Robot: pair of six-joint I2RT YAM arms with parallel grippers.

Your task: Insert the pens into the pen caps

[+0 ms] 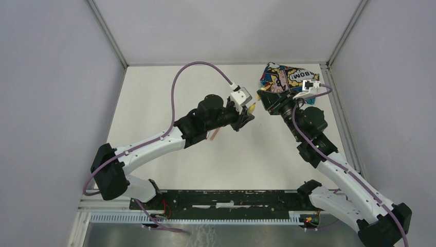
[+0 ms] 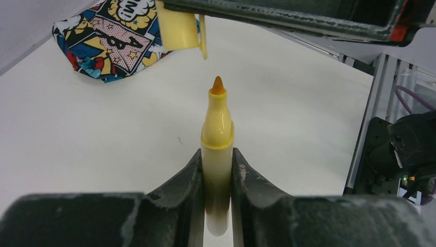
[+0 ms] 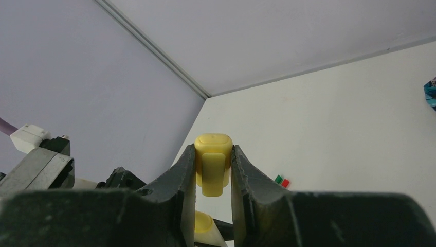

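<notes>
My left gripper (image 2: 216, 157) is shut on a yellow pen (image 2: 217, 131), whose orange tip points up toward a yellow pen cap (image 2: 177, 28). The tip stands a short way below the cap and slightly to its right, not touching it. My right gripper (image 3: 212, 154) is shut on that yellow cap (image 3: 212, 163), with the pen's shoulder (image 3: 203, 226) showing just beneath. From above, the left gripper (image 1: 246, 117) and the right gripper (image 1: 265, 98) meet nose to nose at the table's centre back. A green cap (image 3: 278, 179) and a red cap (image 3: 285, 182) lie side by side on the table.
The comic-print pouch (image 1: 285, 77) lies at the back right corner, just behind the right gripper. A thin orange pen (image 1: 215, 135) pokes out from under the left arm. Grey walls close the table on three sides.
</notes>
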